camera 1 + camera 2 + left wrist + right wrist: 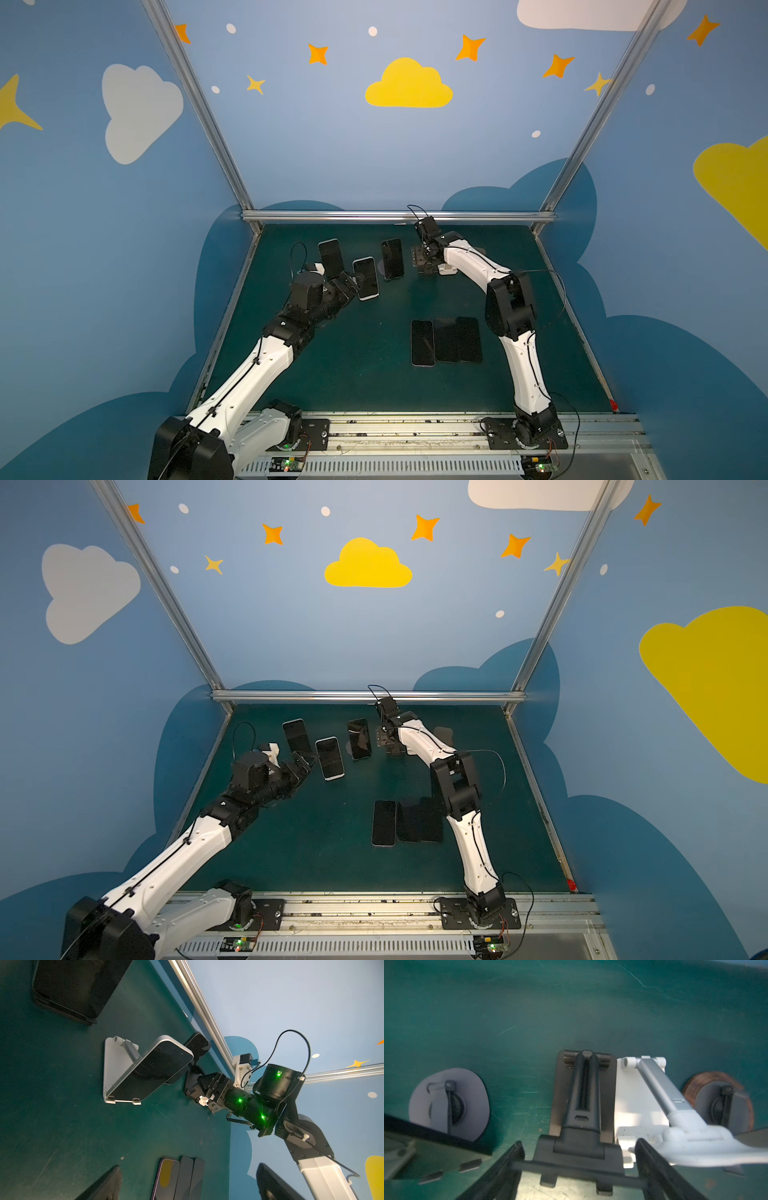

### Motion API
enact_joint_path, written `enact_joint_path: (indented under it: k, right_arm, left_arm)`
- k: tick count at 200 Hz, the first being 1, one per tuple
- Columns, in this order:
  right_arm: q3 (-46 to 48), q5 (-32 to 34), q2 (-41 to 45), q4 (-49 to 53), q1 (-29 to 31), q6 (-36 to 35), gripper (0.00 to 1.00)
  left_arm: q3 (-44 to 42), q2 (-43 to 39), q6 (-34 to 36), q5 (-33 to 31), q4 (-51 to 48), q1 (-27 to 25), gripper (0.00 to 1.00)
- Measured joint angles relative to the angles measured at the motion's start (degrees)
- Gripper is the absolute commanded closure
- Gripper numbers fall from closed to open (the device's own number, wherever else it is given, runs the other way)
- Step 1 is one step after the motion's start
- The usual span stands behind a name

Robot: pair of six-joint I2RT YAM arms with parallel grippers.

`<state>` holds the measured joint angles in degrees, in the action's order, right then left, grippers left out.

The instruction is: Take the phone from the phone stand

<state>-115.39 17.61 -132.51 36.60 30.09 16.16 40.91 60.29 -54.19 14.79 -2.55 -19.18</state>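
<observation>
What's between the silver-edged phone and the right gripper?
A dark-framed phone, propped up, stands between the silver-edged phone and the right gripper; both top views show it.

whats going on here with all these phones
A two-arm robot takes phones off stands. Three phones lie flat on the green table; three others are on stands at the back. The left gripper, fingers open, is next to the silver-edged phone on its white stand, holding nothing. The right gripper is open around an empty black stand.
</observation>
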Motion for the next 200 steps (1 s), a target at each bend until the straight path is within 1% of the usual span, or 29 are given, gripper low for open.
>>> enact_joint_path:
  k: [23, 43, 63, 89, 107, 126, 158, 180, 200]
  right_arm:
    - [0.39, 0.17, 1.31, 1.09, 0.17, -0.48, 0.11]
    - [2.16, 0.35, 4.83, 1.53, 0.17, -0.79, 0.11]
    - [4.72, 0.39, 10.36, 1.79, 0.50, -1.05, 0.12]
    - [7.02, 0.61, 18.43, 3.15, 2.12, -1.25, 0.13]
    - [10.05, 1.33, 24.39, 3.78, 4.72, -0.90, 0.13]
    - [15.76, 2.99, 30.53, 4.02, 7.98, -0.35, 0.12]
    - [25.62, 5.53, 36.26, 4.37, 12.57, 1.55, 0.12]
    - [29.73, 6.25, 37.77, 4.87, 14.19, 4.26, 0.12]
    - [32.17, 5.25, 39.78, 4.07, 15.32, 7.32, 0.12]
  left_arm:
    - [0.11, 0.70, 1.07, -0.07, -0.76, -0.11, 0.00]
    - [0.13, 0.76, 2.05, -0.55, -1.40, -0.13, 0.00]
    - [0.35, 0.72, 3.23, -2.29, -2.16, -0.17, 0.00]
    - [1.33, 0.72, 4.66, -7.21, -5.14, -0.24, 0.00]
    - [1.99, 0.63, 5.40, -10.25, -6.62, -0.22, 0.00]
    - [1.99, -0.11, 5.66, -12.13, -6.97, 0.17, 0.00]
    - [1.99, -2.75, 4.31, -13.31, -7.39, 3.30, 0.00]
    - [1.99, -4.57, 2.01, -16.48, -8.63, 4.85, 0.00]
    - [1.99, -4.92, -0.83, -19.47, -11.10, 6.12, 0.00]
